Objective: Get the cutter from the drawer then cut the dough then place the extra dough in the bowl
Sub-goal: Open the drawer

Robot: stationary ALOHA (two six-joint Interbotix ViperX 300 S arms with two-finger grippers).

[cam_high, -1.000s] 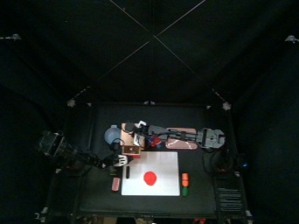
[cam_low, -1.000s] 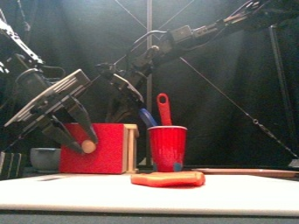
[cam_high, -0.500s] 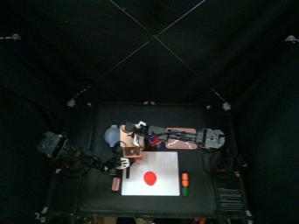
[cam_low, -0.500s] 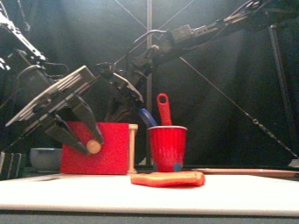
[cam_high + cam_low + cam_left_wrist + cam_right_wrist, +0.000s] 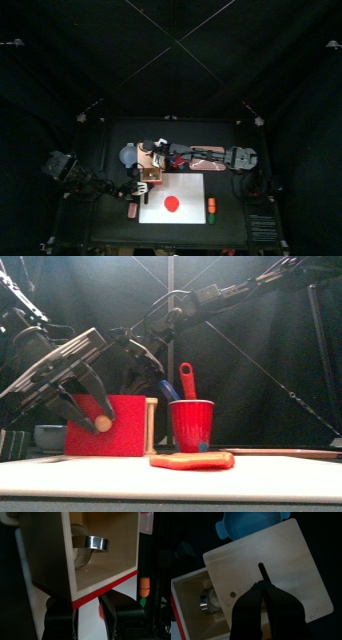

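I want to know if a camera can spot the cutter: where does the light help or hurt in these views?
Left wrist view: the cutter catches a bright highlight inside the lit drawer. Right wrist view: it shows a bright glint on its metal band. Top view: the white board is the brightest thing amid the dark.

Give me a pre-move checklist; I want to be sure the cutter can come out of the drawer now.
1. Drawer open, cutter exposed: ok.
2. Left gripper shut on the knob: ok.
3. Right gripper shut, tip pressing the box top: ok.
4. A gripper free to take the cutter: not ok, both are busy.
5. Dough lying on the board: ok.
6. Bowl empty: cannot tell, only partly in view.
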